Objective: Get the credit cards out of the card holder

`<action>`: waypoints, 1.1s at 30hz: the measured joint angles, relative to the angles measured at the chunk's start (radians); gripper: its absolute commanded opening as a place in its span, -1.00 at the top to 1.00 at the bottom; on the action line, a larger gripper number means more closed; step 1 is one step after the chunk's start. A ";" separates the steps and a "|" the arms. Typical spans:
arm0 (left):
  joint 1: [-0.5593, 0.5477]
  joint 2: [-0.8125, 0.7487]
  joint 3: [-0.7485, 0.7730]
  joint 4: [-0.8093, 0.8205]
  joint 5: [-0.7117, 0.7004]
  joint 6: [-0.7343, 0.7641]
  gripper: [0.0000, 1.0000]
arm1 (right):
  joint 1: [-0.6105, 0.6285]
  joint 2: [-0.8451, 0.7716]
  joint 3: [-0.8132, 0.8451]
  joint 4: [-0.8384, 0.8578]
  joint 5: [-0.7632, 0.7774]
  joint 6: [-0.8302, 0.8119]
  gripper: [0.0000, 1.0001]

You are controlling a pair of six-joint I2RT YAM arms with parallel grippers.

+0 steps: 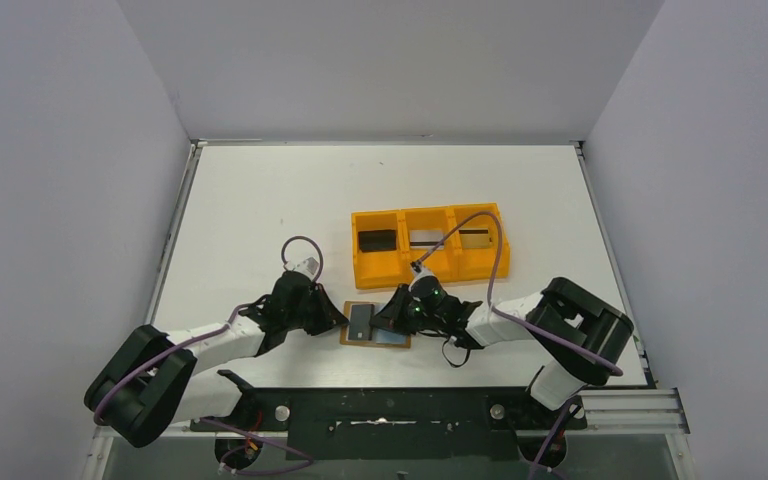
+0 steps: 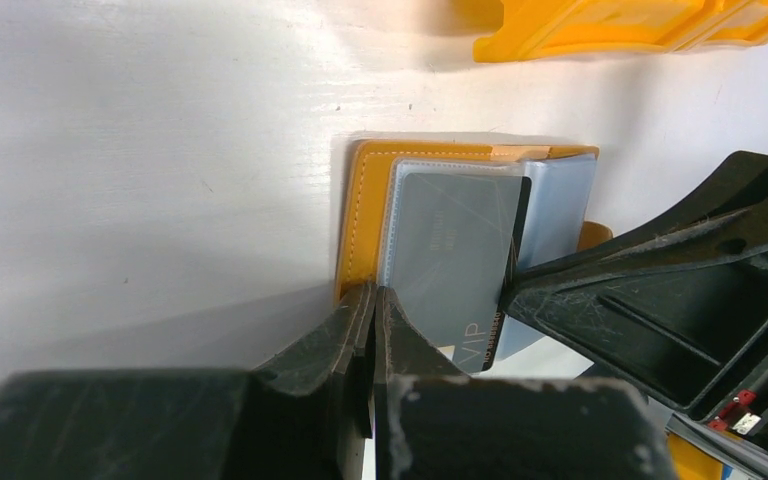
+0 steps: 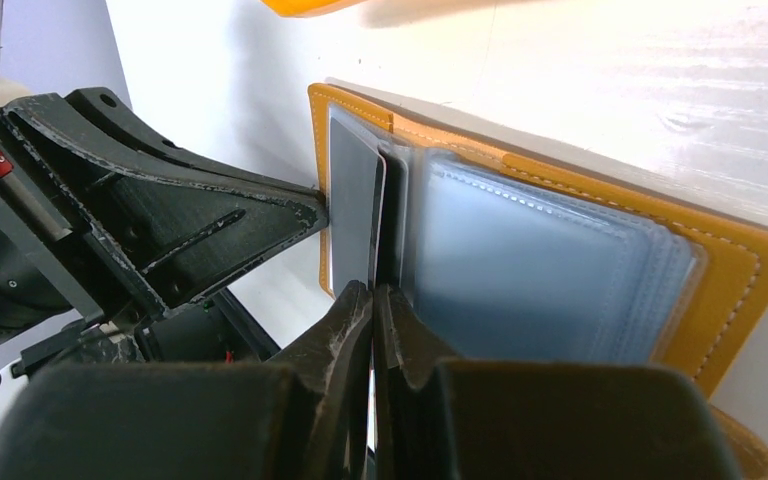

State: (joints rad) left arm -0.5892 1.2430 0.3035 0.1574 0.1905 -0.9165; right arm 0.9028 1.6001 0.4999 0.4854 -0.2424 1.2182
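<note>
Card holder (image 1: pixel 372 332) lies open on the bench (image 1: pixel 260 210), between both arms. Left pincer (image 2: pixel 372 300) closed, tips at its orange edge. Right pincer (image 3: pixel 372 295) closed, apparently nipping the grey card (image 2: pixel 455 250). Card likely thin, stiff, slick, light; best gripped by its exposed edge.
</note>
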 measured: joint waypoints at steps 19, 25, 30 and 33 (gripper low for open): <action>-0.001 -0.030 0.000 -0.046 -0.011 0.003 1.00 | -0.026 -0.084 -0.072 -0.031 0.023 0.022 1.00; -0.001 -0.053 0.011 -0.102 -0.029 0.014 1.00 | -0.027 -0.084 -0.087 -0.038 0.029 0.030 1.00; -0.001 -0.051 0.018 -0.116 -0.031 0.019 1.00 | -0.031 -0.114 -0.093 -0.069 0.049 0.031 1.00; -0.001 -0.051 0.018 -0.116 -0.031 0.019 1.00 | -0.032 -0.131 -0.093 -0.093 0.061 0.026 0.84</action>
State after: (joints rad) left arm -0.5903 1.1915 0.3210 0.0418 0.1600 -0.8974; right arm 0.8711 1.4693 0.4065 0.3920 -0.1810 1.2438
